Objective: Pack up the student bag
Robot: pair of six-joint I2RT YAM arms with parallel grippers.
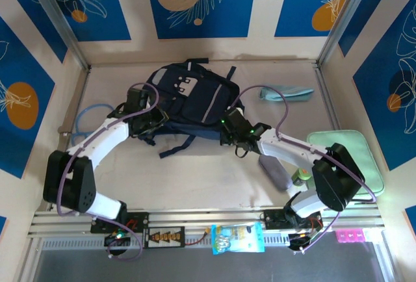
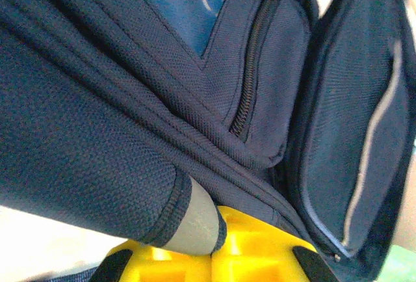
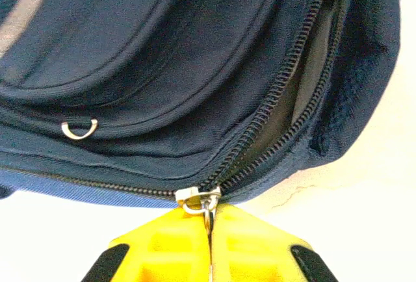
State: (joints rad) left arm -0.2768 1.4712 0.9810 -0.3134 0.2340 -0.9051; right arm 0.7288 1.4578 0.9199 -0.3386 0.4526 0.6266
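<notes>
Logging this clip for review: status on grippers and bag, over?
Left gripper shut on edge of large dark navy fabric backpack. Right gripper shut on its silver metal zipper pull; zip partly open. No obstruction seen.

We find bare beige tabletop [image 1: 195, 178] lying open in front of the large navy fabric backpack [image 1: 185, 97]. On the right, a flat mint-green zip case [image 1: 354, 158] and a grey oblong pouch [image 1: 276, 171] lie clear of the backpack. The backpack's zip mouth [image 3: 305, 93] gapes only narrowly.

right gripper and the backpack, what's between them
In the right wrist view, only the metal zip pull lies between them. The right gripper is shut on it, just below the backpack's partly open zip.
</notes>
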